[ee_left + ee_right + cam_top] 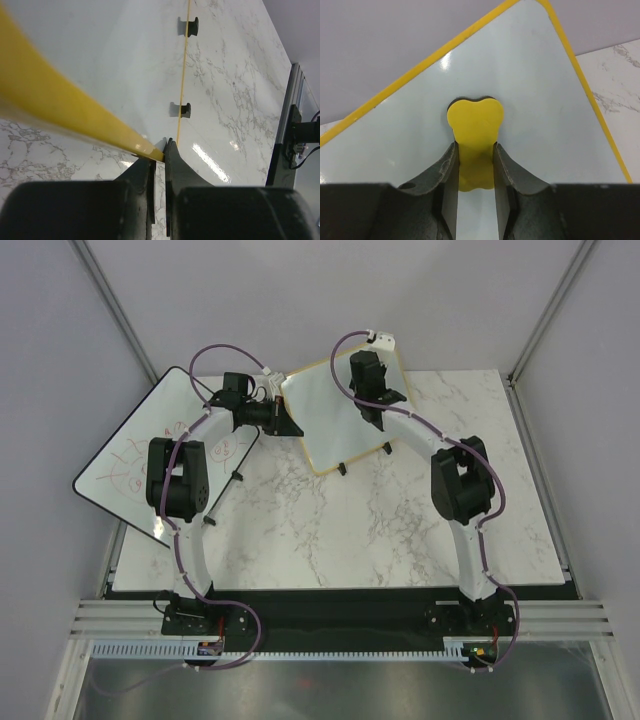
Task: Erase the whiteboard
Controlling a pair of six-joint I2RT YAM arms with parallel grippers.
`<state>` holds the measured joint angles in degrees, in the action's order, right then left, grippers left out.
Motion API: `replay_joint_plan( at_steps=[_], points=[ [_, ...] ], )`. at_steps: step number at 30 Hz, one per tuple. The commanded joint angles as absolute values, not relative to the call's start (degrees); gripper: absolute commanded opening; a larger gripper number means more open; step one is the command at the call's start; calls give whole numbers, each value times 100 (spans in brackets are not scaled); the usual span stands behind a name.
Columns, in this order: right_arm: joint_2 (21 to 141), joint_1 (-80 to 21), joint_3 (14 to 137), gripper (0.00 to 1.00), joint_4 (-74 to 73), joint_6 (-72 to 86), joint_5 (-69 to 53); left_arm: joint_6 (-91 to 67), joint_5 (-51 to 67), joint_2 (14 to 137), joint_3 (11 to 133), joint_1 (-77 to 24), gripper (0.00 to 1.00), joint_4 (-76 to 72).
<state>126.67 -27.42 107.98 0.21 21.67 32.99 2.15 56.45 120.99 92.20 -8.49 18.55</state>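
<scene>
The small whiteboard [325, 425] with a tan frame and two black feet stands tilted at the table's far middle. My left gripper [292, 428] is at its left edge. In the left wrist view the jaws [166, 146] are shut on the yellow-tan frame [75, 110] at its tip, and both feet [185, 110] show. My right gripper [366, 370] is over the board, shut on a yellow bone-shaped eraser [475, 127] that presses flat on the white surface [545, 100]. My right gripper's fingertips [475, 150] clamp the eraser's waist. No marks show on the board.
A larger black-edged whiteboard [150, 455] with red scribbles lies at the left, overhanging the marble table [330, 530]. The small white piece on my right wrist shows near the small board's far corner. Grey walls close in the back and sides.
</scene>
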Motion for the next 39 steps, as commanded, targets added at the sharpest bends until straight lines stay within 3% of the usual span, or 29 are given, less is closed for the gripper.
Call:
replay_joint_plan(
  at_steps=[1, 13, 18, 29, 33, 39],
  points=[
    [12859, -2795, 10506, 0, -141, 2241, 3103, 1099, 5572, 11892, 9334, -958, 2, 1617],
    [12041, -3067, 7946, 0, 448, 2645, 2997, 1151, 5546, 11900, 9308, -967, 2, 1608],
    [12120, -3085, 8436, 0, 413, 2497, 2953, 1125, 5546, 11892, 9308, -967, 2, 1608],
    [12691, -3076, 10828, 0, 18, 1968, 2962, 1143, 5537, 11909, 9325, -967, 2, 1652],
    [12621, -3085, 10513, 0, 18, 2214, 2874, 1134, 5555, 11927, 9369, -958, 2, 1652],
    [12139, -3111, 8827, 0, 333, 2644, 2751, 1160, 5555, 11909, 9343, -967, 2, 1661]
  ],
)
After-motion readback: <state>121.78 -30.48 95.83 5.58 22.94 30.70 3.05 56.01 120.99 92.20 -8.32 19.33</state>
